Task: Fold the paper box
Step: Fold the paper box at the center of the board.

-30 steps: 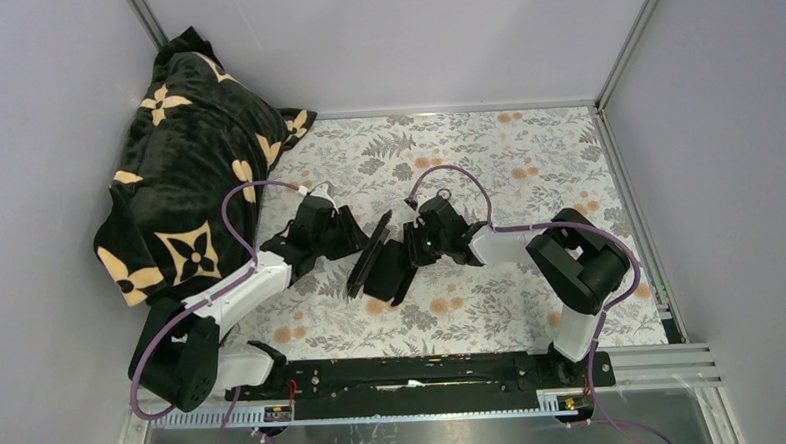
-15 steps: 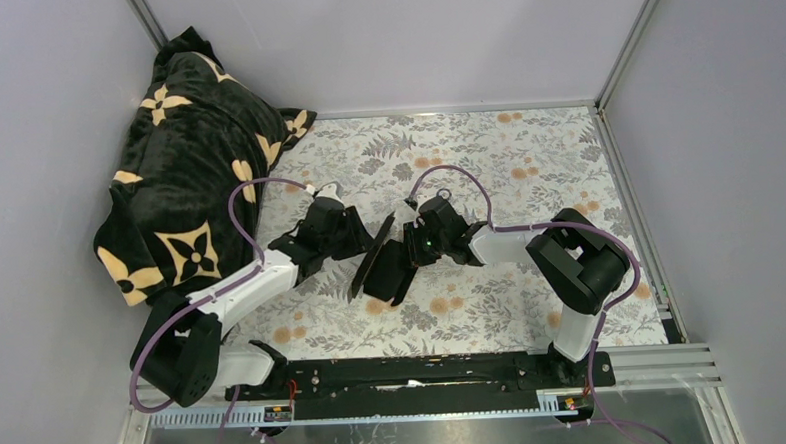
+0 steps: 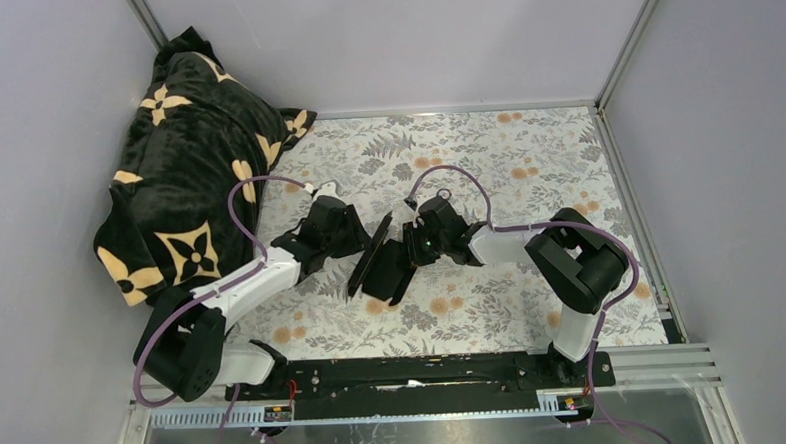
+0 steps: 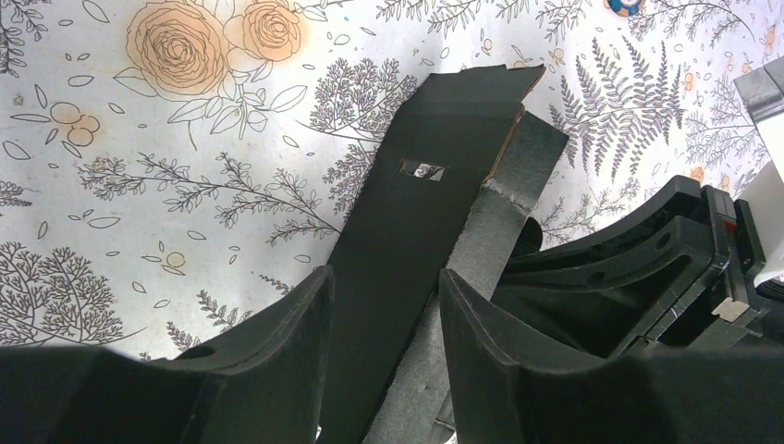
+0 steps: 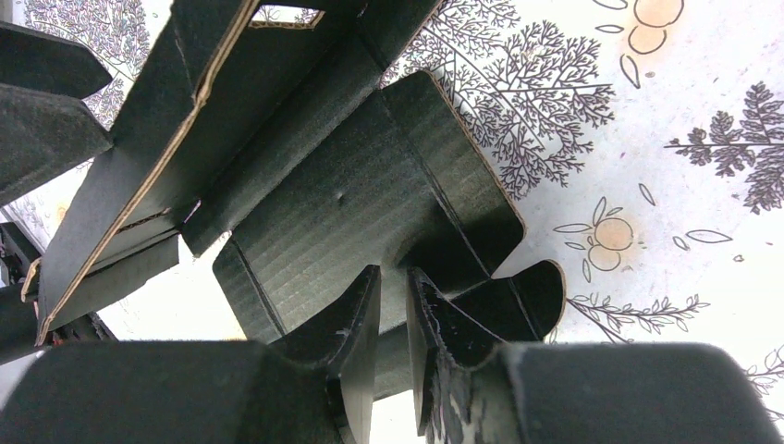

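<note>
Right gripper [image 5: 393, 287] first: its fingers were nearly together, resting against the paper box [image 5: 342, 185], nothing between them. The box sat half-formed at mid-table, flaps splayed over the floral table cover [image 3: 527, 166]. The left gripper [image 4: 381, 287] faced it from the other side, fingers apart, with a long slotted flap running between them. Gripping or only straddling, I could not tell. The danger, as I judged it, was that the right gripper only pressed on the box. A hard push from the left could twist the card out or crease it off its fold line. Both forearms angled inward from their bases, wrists almost nose to nose at the box. The black blanket [image 3: 186, 161] lay well apart, far left.
</note>
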You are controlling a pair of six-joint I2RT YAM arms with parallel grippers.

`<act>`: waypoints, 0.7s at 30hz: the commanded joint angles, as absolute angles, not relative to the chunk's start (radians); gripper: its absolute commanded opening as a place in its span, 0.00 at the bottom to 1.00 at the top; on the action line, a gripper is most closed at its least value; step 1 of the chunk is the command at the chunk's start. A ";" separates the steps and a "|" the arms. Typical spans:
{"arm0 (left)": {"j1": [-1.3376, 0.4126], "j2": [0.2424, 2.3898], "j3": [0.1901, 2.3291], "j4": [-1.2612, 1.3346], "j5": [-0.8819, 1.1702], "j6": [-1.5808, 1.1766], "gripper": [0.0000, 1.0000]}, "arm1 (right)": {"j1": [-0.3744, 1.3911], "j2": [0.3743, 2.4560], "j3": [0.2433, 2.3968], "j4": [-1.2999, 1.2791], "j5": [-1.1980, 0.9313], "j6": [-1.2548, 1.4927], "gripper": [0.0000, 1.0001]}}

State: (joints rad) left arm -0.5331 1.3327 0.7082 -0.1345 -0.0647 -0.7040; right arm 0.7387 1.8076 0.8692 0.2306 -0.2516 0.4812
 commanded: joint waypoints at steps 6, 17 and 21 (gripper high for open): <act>-0.547 1.367 0.717 -0.199 -0.153 -0.667 0.51 | 0.752 1.901 0.811 0.045 -0.198 0.457 0.25; -0.547 1.374 0.717 -0.215 -0.196 -0.653 0.51 | 0.752 1.898 0.811 0.040 -0.199 0.455 0.25; -0.546 1.370 0.716 -0.217 -0.202 -0.651 0.51 | 0.753 1.899 0.812 0.038 -0.199 0.454 0.25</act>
